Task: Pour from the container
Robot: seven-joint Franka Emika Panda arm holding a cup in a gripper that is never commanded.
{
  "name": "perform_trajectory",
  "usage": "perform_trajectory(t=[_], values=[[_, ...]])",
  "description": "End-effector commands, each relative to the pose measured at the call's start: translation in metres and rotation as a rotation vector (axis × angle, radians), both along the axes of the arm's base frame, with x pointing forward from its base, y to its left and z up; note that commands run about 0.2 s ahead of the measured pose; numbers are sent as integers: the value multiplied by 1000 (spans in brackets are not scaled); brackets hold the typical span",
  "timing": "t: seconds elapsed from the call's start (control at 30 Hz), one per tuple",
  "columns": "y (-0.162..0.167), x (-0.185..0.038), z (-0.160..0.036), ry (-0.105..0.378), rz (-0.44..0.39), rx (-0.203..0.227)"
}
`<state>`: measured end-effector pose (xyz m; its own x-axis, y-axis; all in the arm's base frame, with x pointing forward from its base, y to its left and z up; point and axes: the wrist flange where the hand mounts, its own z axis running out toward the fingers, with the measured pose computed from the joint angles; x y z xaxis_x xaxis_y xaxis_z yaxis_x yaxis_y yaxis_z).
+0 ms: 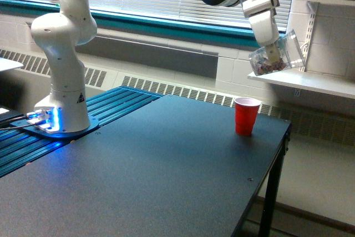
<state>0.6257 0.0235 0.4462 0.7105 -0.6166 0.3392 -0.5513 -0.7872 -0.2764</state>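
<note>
The gripper (272, 54) is pinching the clear plastic cup (277, 55), holding it tilted high above and to the exterior view's right of the red cup (246, 115), which is standing upright on the dark table (166, 165). Small brownish pieces are lying inside the clear cup.

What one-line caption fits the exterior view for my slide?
Gripper holds a tilted clear cup of dark bits above the red cup on the black table.

white rounded arm (64, 43), dark joint cap, base apparently glowing blue.
</note>
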Motion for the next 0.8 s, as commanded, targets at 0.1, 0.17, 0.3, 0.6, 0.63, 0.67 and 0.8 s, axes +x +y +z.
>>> perform_trajectory(t=[0.1,0.17,0.3,0.6,0.63,0.67,0.8], values=[[-31,-5,6,-20,-73,128],[-28,-11,4,-17,-78,162],[-19,-22,10,-33,-82,232],[17,-41,17,-56,-152,346],[23,-43,16,-56,-156,354],[31,-45,14,-53,-157,364],[59,-52,7,-31,-149,398]])
